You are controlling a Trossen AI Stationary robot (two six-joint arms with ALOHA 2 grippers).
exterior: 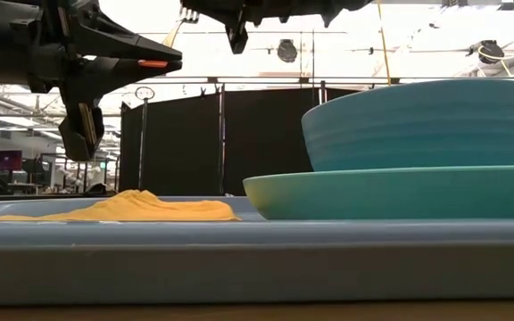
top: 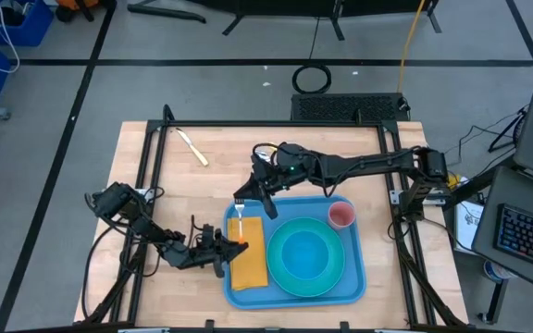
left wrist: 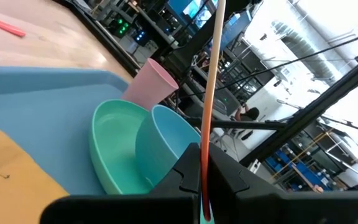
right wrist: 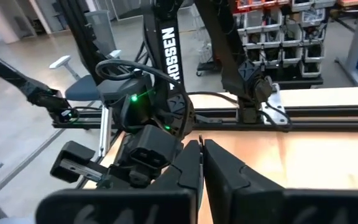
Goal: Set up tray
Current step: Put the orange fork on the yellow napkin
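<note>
High view: left pincer [top: 232,246] pinches an orange-handled fork [top: 240,242] over the tray [top: 354,277]; right pincer [top: 240,198] pressed together.

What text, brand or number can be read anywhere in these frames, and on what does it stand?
"ROSSEN", the first letter hidden: white letters running down the left arm's dark upright link, in the right wrist view.
Storage bins behind the table: any labels too small to read.
No readable text in the other views.
</note>
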